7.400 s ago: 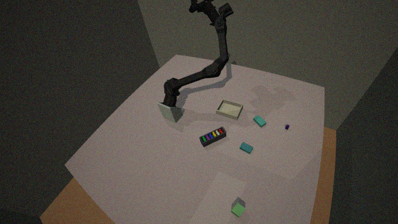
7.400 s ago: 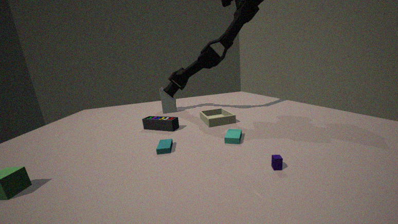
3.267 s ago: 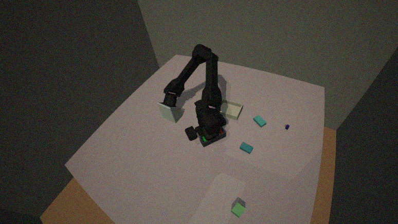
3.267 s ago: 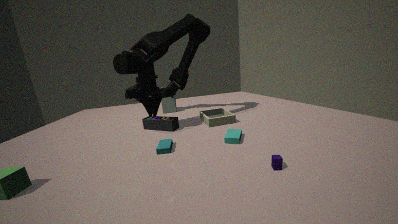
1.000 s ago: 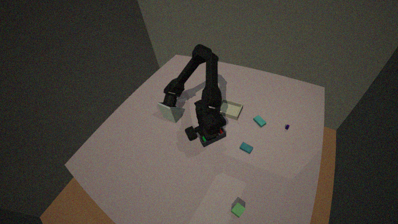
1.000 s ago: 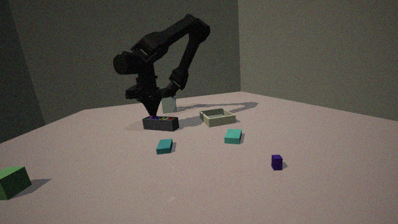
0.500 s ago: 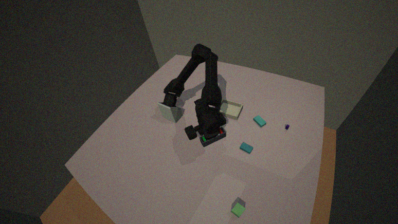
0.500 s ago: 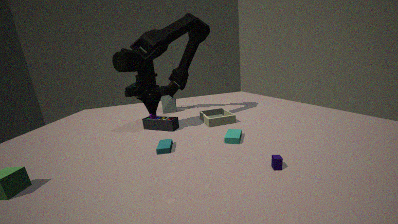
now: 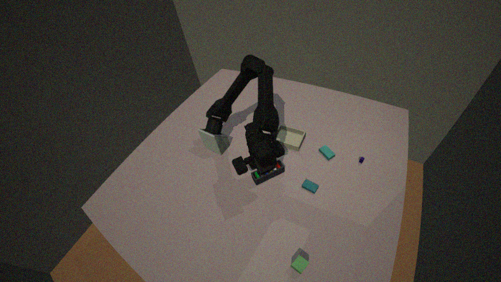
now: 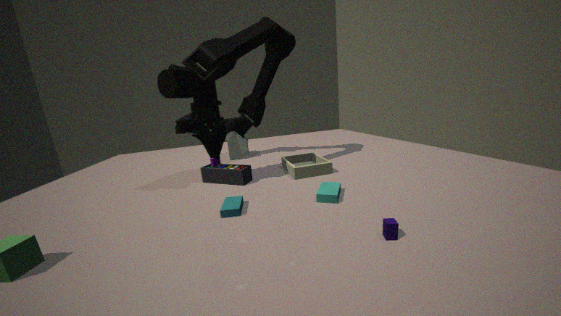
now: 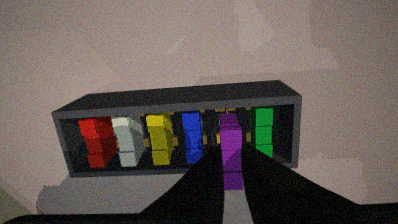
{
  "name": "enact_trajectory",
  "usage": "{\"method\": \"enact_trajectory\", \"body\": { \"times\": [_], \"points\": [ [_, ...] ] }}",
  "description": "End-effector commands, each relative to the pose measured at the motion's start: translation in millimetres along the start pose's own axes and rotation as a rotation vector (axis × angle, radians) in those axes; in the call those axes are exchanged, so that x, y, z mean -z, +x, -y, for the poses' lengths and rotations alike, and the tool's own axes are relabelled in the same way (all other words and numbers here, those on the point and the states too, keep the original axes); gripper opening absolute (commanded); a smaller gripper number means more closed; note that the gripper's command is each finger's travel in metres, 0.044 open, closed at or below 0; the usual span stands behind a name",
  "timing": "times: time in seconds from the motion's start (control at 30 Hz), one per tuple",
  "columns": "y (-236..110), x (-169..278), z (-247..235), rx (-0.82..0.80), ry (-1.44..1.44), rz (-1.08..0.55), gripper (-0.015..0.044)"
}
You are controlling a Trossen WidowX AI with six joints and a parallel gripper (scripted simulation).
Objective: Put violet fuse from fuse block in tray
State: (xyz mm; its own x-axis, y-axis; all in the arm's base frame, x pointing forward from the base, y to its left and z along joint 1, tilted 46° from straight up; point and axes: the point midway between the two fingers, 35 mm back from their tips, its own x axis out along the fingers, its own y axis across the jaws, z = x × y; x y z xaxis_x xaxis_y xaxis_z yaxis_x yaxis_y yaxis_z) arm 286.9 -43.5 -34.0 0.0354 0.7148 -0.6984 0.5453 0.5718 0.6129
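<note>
Pale lilac sheeting covered the table (image 10: 431, 243), with bare orange-brown board showing at its near corners in the top view; dull grey-green walls enclosed the room. At the middle of the sheet stood the dark fuse block (image 10: 226, 175), and the gripper (image 11: 232, 172) hung directly above it, pointing down. Its jaws were closed on the violet fuse (image 11: 231, 145), whose lower end sat just over the block's rim in the exterior view, raised above the row. In the wrist view, the red fuse (image 11: 96, 142), white fuse (image 11: 127, 141), yellow fuse (image 11: 159, 139) and blue fuse (image 11: 192, 136) stood at 9 o'clock of the violet one, and the green fuse (image 11: 264, 132) at 3 o'clock. The tray (image 10: 307, 166) lay near the block at 3 o'clock in the exterior view, apart from it. Two teal blocks (image 10: 231, 206), a purple cube (image 10: 390, 228) and a green box (image 10: 17, 256) lay scattered nearer the camera.
</note>
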Motion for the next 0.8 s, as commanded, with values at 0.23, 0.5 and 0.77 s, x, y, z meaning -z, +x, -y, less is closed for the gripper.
{"method": "enact_trajectory", "body": {
  "times": [0.23,0.5,0.77],
  "points": [
    [-6,0,0,0.003,-0.004,-0.001,0.0000],
    [-9,0,0,0.003,-0.003,-0.001,0.0000],
    [-14,0,0,0.003,-0.003,-0.001,0.0000]
  ]
}}
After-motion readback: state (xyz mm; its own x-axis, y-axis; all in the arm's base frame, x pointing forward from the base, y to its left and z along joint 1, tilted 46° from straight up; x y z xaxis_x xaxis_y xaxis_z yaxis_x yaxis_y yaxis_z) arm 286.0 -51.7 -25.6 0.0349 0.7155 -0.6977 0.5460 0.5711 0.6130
